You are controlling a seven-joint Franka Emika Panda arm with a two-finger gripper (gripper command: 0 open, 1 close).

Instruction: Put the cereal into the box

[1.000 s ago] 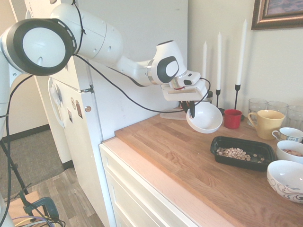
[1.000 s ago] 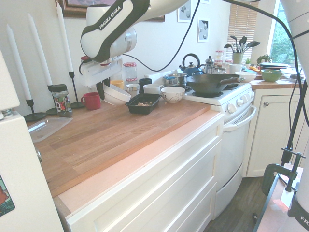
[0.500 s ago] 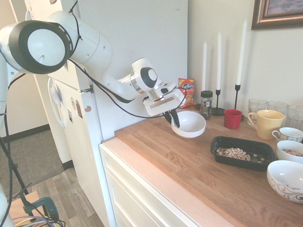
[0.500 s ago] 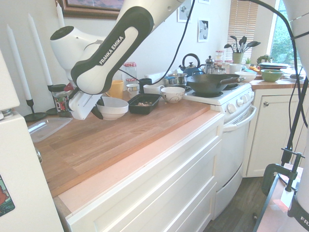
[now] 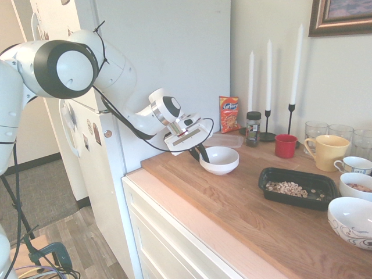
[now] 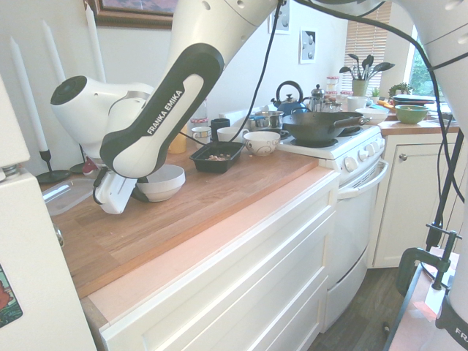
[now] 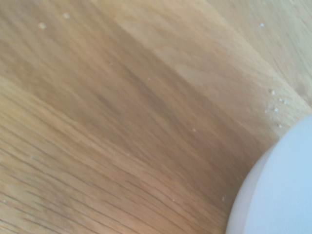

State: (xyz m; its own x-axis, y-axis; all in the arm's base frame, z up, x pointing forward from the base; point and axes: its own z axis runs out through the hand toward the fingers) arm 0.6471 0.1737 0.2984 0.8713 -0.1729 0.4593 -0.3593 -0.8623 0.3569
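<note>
First exterior view: the fingers are clenched on the near rim of the white bowl, low over the bench; the cereal lies in the black box — beyond the bowl, away from the arm. Second exterior view: the box sits just past the bowl, toward the stove. Wrist view: only the bowl's pale curve — no cereal.

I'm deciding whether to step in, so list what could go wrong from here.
The gripper is closed on the white bowl at its rim, so the bowl might slip or tip.

Some cereal lies near the rim of the black box; a bump could spill it.
</note>
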